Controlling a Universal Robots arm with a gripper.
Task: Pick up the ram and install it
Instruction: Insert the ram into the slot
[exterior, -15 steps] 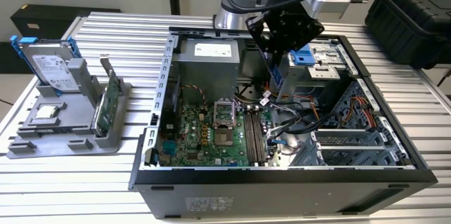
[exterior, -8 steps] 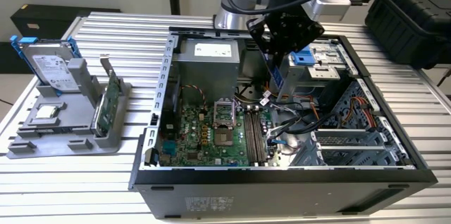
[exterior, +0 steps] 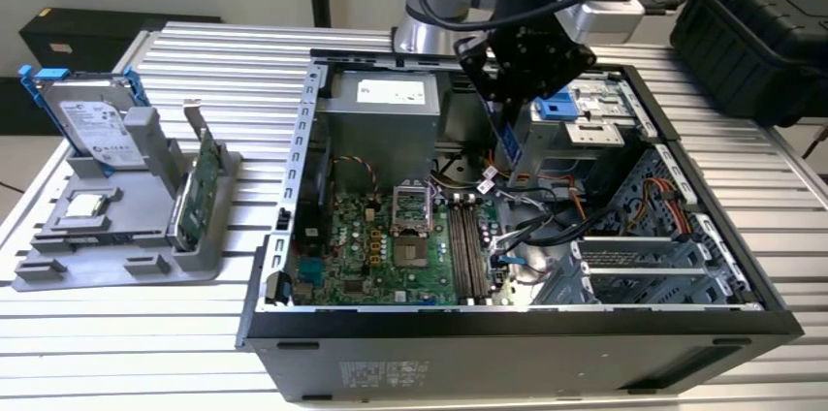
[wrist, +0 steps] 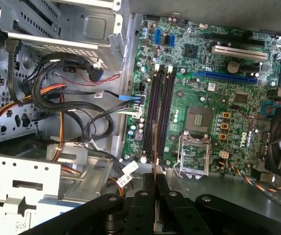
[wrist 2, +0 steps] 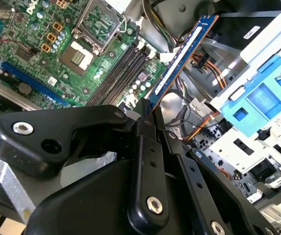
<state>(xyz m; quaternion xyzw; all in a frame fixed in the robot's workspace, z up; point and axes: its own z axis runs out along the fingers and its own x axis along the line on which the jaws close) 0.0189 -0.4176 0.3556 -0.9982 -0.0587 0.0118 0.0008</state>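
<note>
On the ribbed aluminium counter [exterior: 194, 333] I see my black claw [wrist 2: 147, 110] clamped shut on the long blue-green ram stick [wrist 2: 179, 56], hanging over the open black computer case [exterior: 518, 333], its long axis pointing from the claw to the right of the empty black memory slots [wrist: 158, 112], at about five o'clock in the exterior view.

In the exterior view the hand [exterior: 518, 135] covers the upper part of the ram [exterior: 513, 144], so the place where the fingers meet it is hidden. In the second wrist view the near end of the ram [wrist 2: 179, 58] goes behind the black fingers [wrist 2: 147, 147]. In the first wrist view the ram [wrist: 154, 161] is seen edge-on, only a thin line. The arm is cut by the upper edge of the exterior view. The writing on the hard drive [exterior: 93, 125] is too small to tell.
</note>
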